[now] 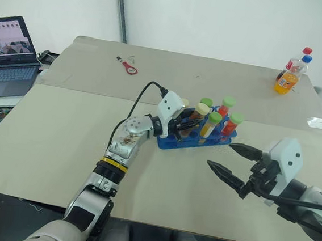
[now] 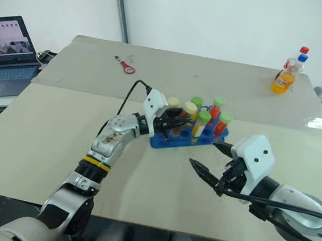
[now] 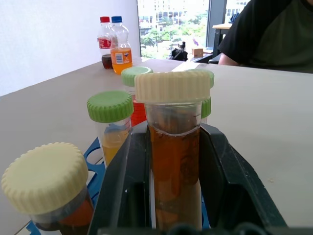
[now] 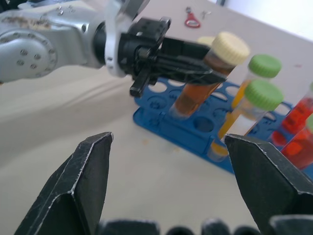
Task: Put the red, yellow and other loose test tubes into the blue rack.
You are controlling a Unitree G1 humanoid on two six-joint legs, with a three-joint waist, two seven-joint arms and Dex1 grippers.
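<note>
Hovering nearest to us over the pale surface (image 1: 62,139), our right claw (image 1: 232,160) has its two black fingers spread wide with nothing between them, pointing toward the blue rack (image 1: 170,142) but well short of it. Past it, at the middle of the surface, our left claw (image 1: 186,123) is clamped on the amber-brown test tube with the cream cap (image 1: 198,114), one finger on each side of the tube's body, the cap standing clear above them. We hold that tube tilted, its lower end over the near holes of the rack; from the right wrist view it looks to sit just above the grid rather than seated in a hole, though we cannot be sure. Around it the rack carries other tubes upright: a yellow one with a green cap (image 1: 211,125), red ones with green caps (image 1: 230,126), and a second cream-capped tube (image 3: 46,183) close beside our held one. Farther back, a small red-handled tool (image 1: 128,67) lies on the surface, and an orange-drink bottle and a dark-drink bottle stand at the far right corner. An open laptop (image 1: 9,54) sits off to the far left.
</note>
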